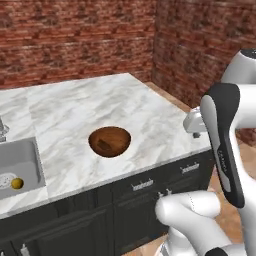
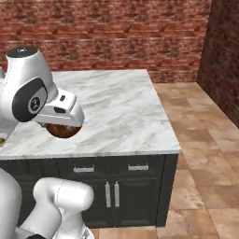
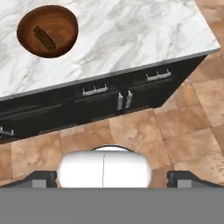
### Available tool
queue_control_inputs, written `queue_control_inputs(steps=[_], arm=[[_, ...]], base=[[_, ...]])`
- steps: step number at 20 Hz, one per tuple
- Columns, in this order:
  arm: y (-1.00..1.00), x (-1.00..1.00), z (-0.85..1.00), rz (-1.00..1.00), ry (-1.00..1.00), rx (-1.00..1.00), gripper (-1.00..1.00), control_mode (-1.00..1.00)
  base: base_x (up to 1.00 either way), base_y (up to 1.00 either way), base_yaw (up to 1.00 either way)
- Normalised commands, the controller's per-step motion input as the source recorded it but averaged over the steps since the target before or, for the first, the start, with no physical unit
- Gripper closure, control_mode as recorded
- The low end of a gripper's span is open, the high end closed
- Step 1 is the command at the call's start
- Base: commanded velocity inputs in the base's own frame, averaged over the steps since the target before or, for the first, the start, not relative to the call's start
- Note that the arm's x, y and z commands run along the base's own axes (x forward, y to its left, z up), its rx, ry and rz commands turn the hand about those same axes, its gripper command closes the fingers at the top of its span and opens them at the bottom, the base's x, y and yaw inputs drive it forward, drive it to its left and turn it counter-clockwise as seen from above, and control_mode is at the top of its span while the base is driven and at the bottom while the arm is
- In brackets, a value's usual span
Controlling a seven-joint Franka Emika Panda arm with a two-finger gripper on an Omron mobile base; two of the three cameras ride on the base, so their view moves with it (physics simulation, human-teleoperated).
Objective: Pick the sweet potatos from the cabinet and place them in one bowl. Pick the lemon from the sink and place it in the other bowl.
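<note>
The dark-brown wooden bowl (image 1: 110, 141) stands on the white marble surface (image 1: 90, 110), toward its near edge and well right of the sink (image 1: 20, 165). Inside the bowl lies one small dark oblong piece (too dim to tell what it is). The lemon (image 1: 17, 183) rests in the sink's near right corner, just beside the round white drain (image 1: 7, 180).

From the right base view, the arm's white body hides most of the bowl (image 2: 63, 130), leaving a brown sliver below the wrist.

The end effector (image 3: 105, 177) hangs in front of the surface, out over the tiled floor (image 3: 175, 127), well apart from the bowl (image 3: 47, 30); its fingertips (image 3: 43, 177) stand wide apart at the two bottom corners of the hand view, with nothing between them. Below the surface's edge runs a row of dark drawers and doors with silver handles (image 3: 94, 90).
</note>
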Motion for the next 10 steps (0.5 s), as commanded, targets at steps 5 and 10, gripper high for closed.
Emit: queue_control_inputs(steps=[5,10], arm=[[0.00,0.00,0.00,0.00,0.00,0.00,-1.00,1.00],[0.00,0.00,0.00,0.00,0.00,0.00,-1.00,1.00]], base=[[-0.27,0.00,-0.93],[0.00,0.00,-1.00]])
